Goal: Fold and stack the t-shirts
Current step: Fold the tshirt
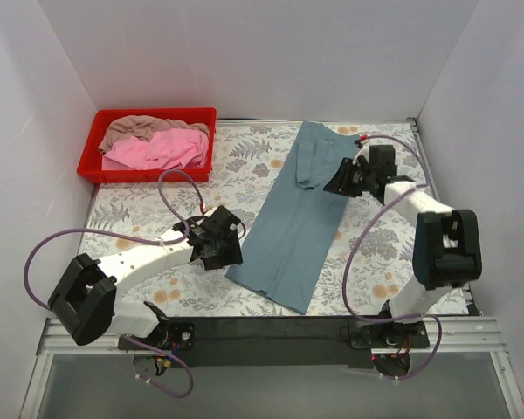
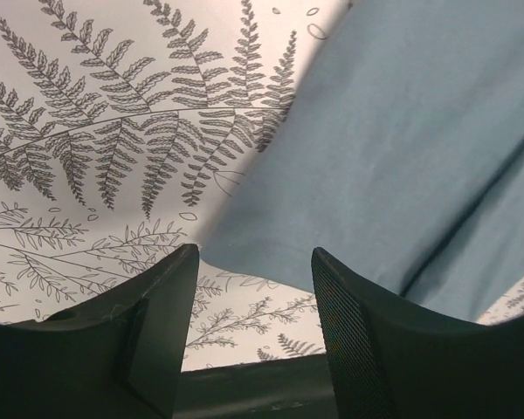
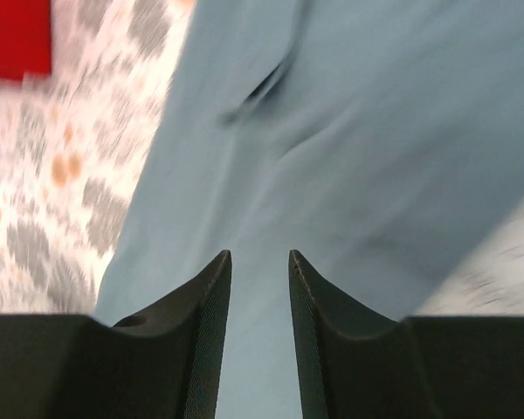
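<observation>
- Only the top view is showing the whole scene. The blue-grey t-shirt (image 1: 293, 218) is lying folded into a long strip across the middle of the fern-printed surface (image 1: 131, 218). The red tray (image 1: 148, 175) is sitting well to the left of that shirt's far end.
- The pink t-shirt (image 1: 157, 150) and the beige-tan t-shirt (image 1: 135, 129) are being seen crumpled together inside the tray in the top view alone. The right wrist view is catching only a red corner of the tray.
- The gaps between the fingers are being shown only by the wrist views, and the right wrist view is blurred.
- Three t-shirts, one tray and two pincers are being counted.
- The left pincer (image 2: 255, 257) is being held wide apart and released, gripping nothing. It is hovering over bare surface just beside the blue-grey t-shirt's left edge, with the cloth's edge lying beyond the fingertips.
- The right pincer (image 3: 260, 257) is being held narrowly apart above the blue-grey t-shirt's far half, near the folded-in sleeve. No cloth is being pinched between its fingers; whether the tips are touching the cloth cannot be told.
</observation>
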You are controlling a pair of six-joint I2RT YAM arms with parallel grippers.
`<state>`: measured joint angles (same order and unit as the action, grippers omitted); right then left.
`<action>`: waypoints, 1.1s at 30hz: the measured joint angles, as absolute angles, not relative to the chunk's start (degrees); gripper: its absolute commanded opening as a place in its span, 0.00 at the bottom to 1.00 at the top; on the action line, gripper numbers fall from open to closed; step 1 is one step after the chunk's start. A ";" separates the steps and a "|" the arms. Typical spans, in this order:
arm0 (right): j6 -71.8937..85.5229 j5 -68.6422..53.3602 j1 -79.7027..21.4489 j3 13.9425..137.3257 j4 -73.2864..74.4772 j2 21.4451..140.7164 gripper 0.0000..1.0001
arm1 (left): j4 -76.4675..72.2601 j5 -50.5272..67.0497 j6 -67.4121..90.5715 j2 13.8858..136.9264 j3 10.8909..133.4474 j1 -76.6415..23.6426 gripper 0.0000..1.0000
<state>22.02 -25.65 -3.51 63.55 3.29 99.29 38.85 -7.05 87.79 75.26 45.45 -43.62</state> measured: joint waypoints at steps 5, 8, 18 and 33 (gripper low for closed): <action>22.50 -21.41 -15.66 47.97 6.04 82.63 0.41 | 40.29 -7.99 87.13 77.95 45.45 -43.62 0.54; 23.57 -16.58 -20.14 40.60 10.98 74.04 0.42 | 40.73 -8.16 86.61 79.13 45.45 -43.62 0.53; 30.50 -9.41 -30.59 30.15 26.68 54.48 0.46 | 40.45 -6.57 84.03 84.82 45.78 -43.62 0.40; 42.98 -10.41 -39.88 23.44 33.36 46.33 0.55 | 36.86 0.12 87.02 83.35 43.33 -44.12 0.01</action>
